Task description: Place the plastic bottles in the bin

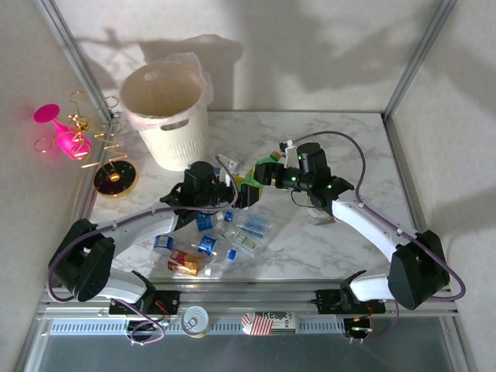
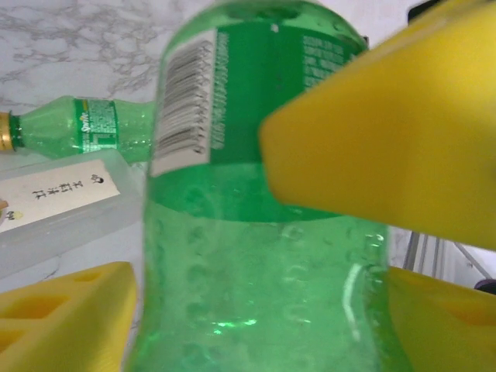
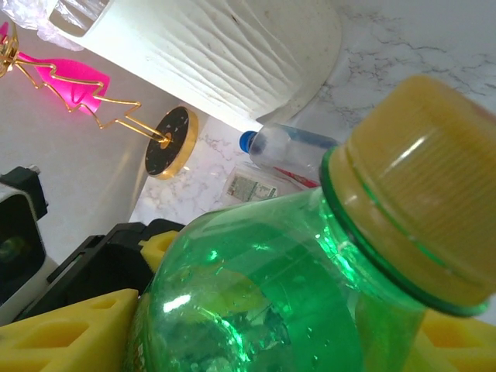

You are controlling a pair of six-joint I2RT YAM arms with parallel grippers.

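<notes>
A green plastic bottle [image 2: 256, 256] with a yellow cap [image 3: 422, 186] hangs between both grippers above the middle of the table. My right gripper [image 3: 256, 341] is shut on it near the neck. One of its yellow fingers [image 2: 387, 139] crosses the label. My left gripper [image 2: 260, 310] is closing on the bottle's lower body, a pad on each side. From above, the left gripper [image 1: 239, 194] and right gripper [image 1: 262, 174] meet tip to tip. The cream ribbed bin [image 1: 167, 108] stands at the back left. Several other bottles [image 1: 205, 244] lie below the left arm, and another green one [image 2: 85, 128] lies on the marble.
A pink glass [image 1: 62, 132] and a gold wire stand on a black disc [image 1: 116, 180] sit left of the bin. A tin can [image 1: 194, 319] rests on the front rail. A clear bottle with a blue cap [image 3: 287, 143] lies beside the bin [image 3: 217, 54].
</notes>
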